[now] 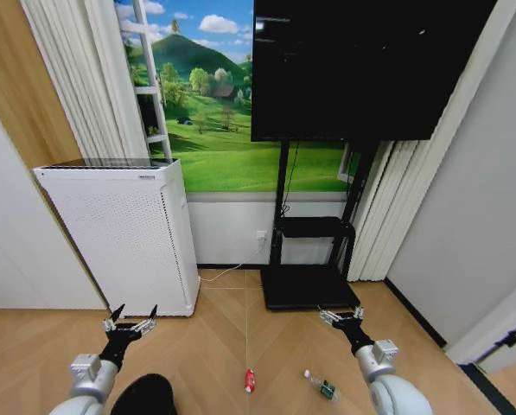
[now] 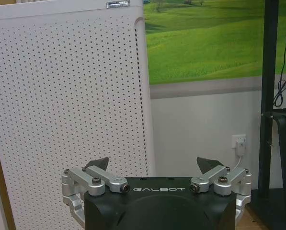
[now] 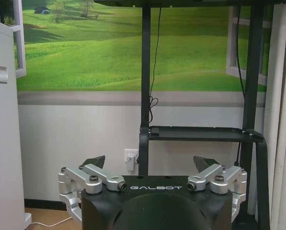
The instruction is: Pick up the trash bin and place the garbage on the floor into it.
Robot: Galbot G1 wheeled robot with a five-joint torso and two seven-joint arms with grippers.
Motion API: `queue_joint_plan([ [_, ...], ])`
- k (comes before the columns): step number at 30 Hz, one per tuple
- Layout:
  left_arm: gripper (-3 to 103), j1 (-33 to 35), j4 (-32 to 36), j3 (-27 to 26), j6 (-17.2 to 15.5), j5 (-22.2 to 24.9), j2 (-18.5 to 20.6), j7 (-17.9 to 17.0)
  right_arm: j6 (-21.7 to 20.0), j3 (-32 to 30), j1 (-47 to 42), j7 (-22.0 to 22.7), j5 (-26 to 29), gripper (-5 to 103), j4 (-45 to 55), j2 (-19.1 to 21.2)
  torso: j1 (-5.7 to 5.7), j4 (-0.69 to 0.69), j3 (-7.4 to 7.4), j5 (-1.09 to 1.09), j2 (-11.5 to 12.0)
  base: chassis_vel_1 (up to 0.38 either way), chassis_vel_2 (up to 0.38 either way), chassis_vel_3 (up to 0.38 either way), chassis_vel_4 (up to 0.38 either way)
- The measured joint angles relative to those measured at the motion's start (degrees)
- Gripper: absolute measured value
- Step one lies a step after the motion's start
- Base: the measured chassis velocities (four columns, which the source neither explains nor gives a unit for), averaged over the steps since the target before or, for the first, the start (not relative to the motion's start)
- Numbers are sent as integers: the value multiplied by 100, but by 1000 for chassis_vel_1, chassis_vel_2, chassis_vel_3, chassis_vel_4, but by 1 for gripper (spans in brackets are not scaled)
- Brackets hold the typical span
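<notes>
While both arms hovered forward, the left gripper (image 1: 131, 326) and right gripper (image 1: 340, 316) stood spread wide, holding nothing. The trash bin (image 1: 145, 393), probably light and slightly flexible mesh, was best gripped at its rim.

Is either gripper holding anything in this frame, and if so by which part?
Nothing is held. The left gripper and right gripper are both open and empty above the floor.

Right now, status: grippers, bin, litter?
Left gripper open, empty, raised before white appliance. Right gripper open, empty. Trash bin on floor by left arm; red can, bottle still down.
</notes>
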State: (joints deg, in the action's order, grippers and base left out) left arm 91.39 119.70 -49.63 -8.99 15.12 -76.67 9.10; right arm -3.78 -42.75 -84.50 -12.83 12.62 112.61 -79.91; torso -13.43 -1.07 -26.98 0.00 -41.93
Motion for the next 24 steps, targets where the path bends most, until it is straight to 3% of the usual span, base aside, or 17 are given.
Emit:
queue_joint_plan([
  [24, 100, 17, -11, 2, 55, -122, -51, 1, -24, -30, 1, 12, 33, 100, 45, 6, 263, 0, 382, 0, 646, 0, 0, 0, 0],
])
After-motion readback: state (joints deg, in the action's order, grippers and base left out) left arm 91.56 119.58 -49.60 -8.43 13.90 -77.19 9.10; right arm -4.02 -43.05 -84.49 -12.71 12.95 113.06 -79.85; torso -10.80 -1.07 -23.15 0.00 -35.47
